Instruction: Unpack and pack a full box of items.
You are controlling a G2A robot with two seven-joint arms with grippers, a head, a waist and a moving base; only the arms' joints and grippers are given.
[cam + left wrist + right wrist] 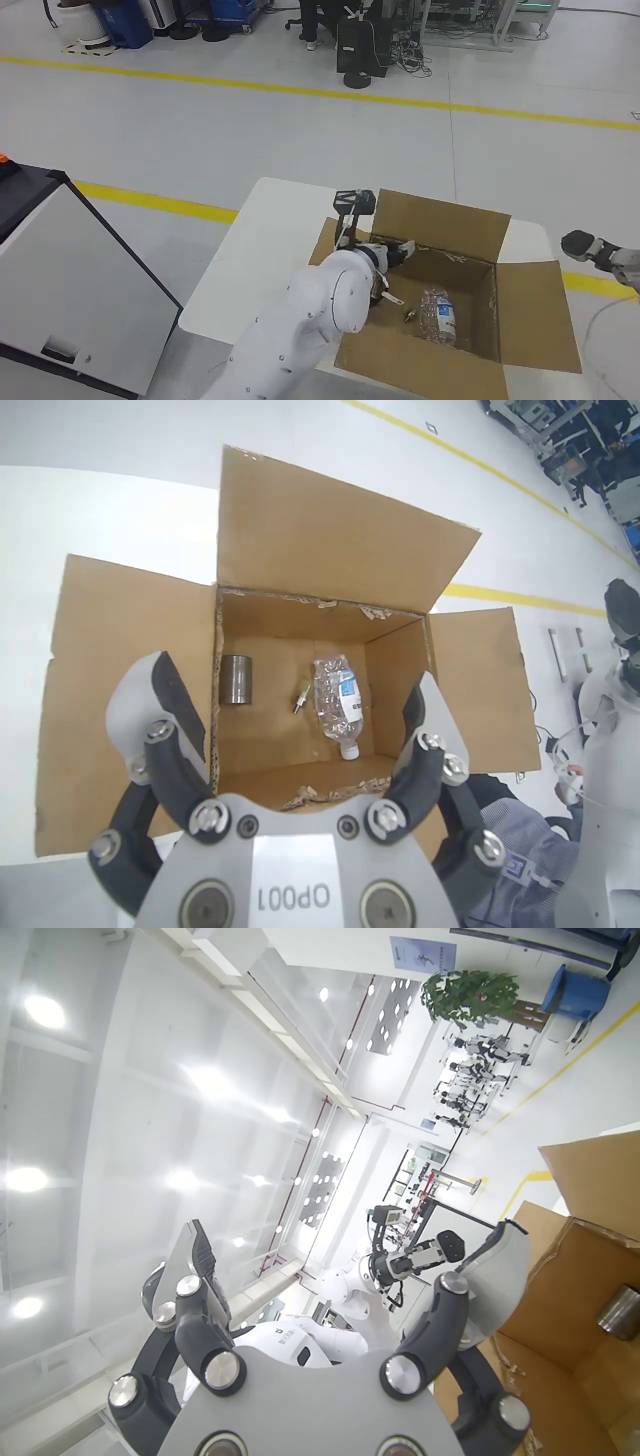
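Observation:
An open cardboard box (535, 310) (325, 535) stands on the white table (270, 240), its back flap upright and the others folded outward. Inside lie a crumpled clear plastic bottle (438, 315) (337, 705), a small metal fitting (410, 317) (300, 700) and a steel cylinder (236, 679) (619, 1312). My left gripper (398, 250) (292, 675) hangs open above the box's left near corner, holding nothing. My right gripper (578, 243) (350, 1248) is open and empty. It is off the box's right side and points left, toward the table's side; a corner of the box (545, 1288) is beside it.
A white cabinet with black edges (60, 270) stands on the floor left of the table. Bare tabletop (100, 510) lies left of the box. Yellow lines (150, 200) cross the floor around the table.

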